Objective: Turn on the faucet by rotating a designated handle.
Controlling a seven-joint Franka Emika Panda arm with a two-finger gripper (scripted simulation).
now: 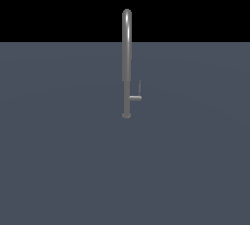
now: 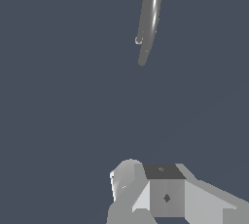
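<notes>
The faucet (image 1: pixel 126 62) is set near the middle of the grey floor (image 1: pixel 58 160), with the handle (image 1: pixel 136 97) projecting low on the exterior view's right. The gripper (image 2: pixel 146 189) is seen only in part, well apart from the faucet; whether it is released or clenched cannot be told. The thin lever could be missed, and the tall pipe struck instead.

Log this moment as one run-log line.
phase: approach | faucet: upright | handle: untouched, stub toward exterior view's right, lever up | tool: apart from faucet, state unclear, holding nothing seen
</notes>
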